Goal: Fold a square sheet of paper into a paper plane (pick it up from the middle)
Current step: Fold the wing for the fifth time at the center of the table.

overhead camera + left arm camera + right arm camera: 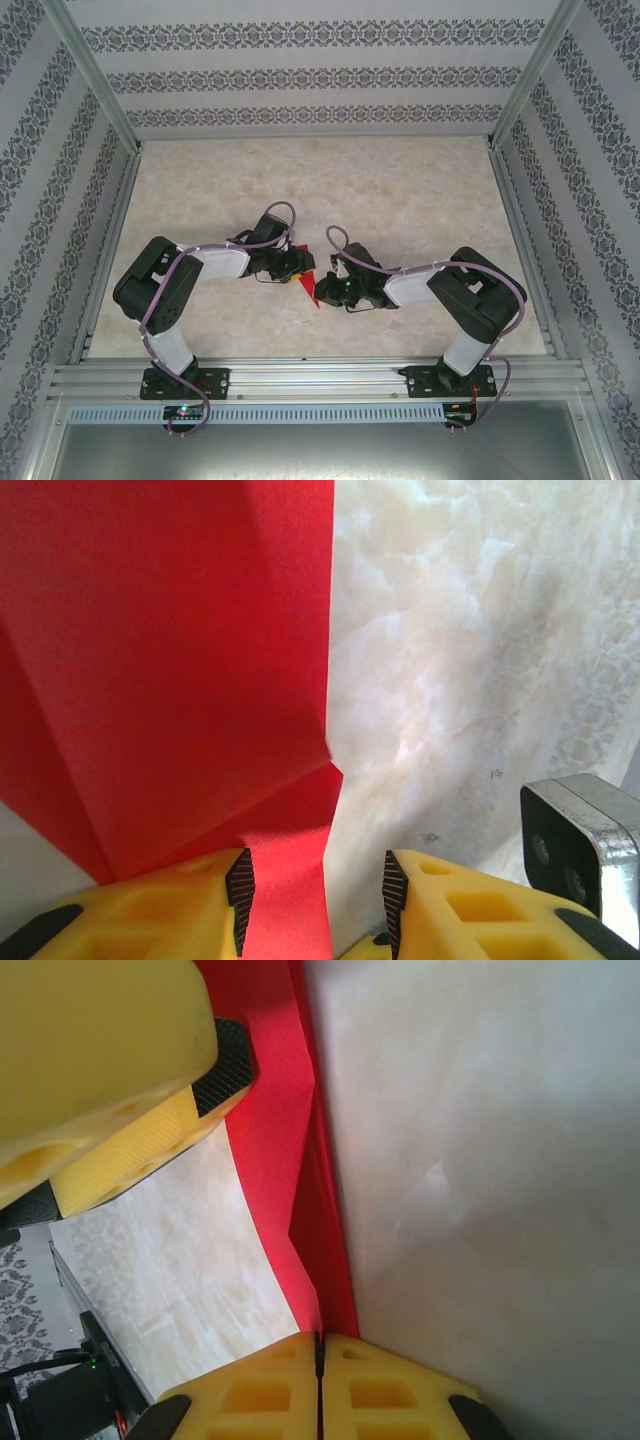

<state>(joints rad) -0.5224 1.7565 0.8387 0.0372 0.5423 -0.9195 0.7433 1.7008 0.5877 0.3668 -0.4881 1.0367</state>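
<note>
The square sheet of paper (308, 283) is bright red and folded into layers with creases. It sits between my two grippers at the table's middle front, and I cannot tell whether it has a paper plane's shape. In the left wrist view the paper (170, 680) covers the left half, and one flap runs between the jaws beside the left pad (240, 890). My left gripper (315, 880) is open, with its jaws well apart. My right gripper (320, 1345) is shut on a thin edge of the paper (275, 1130). The left gripper's yellow finger (100, 1070) shows close by at the upper left.
The marble-patterned table (400, 190) stretches behind the grippers, framed by aluminium posts and patterned walls (300, 80). The right arm's silver wrist camera is just right of the left gripper. Both arm bases are bolted to the front rail (320, 380).
</note>
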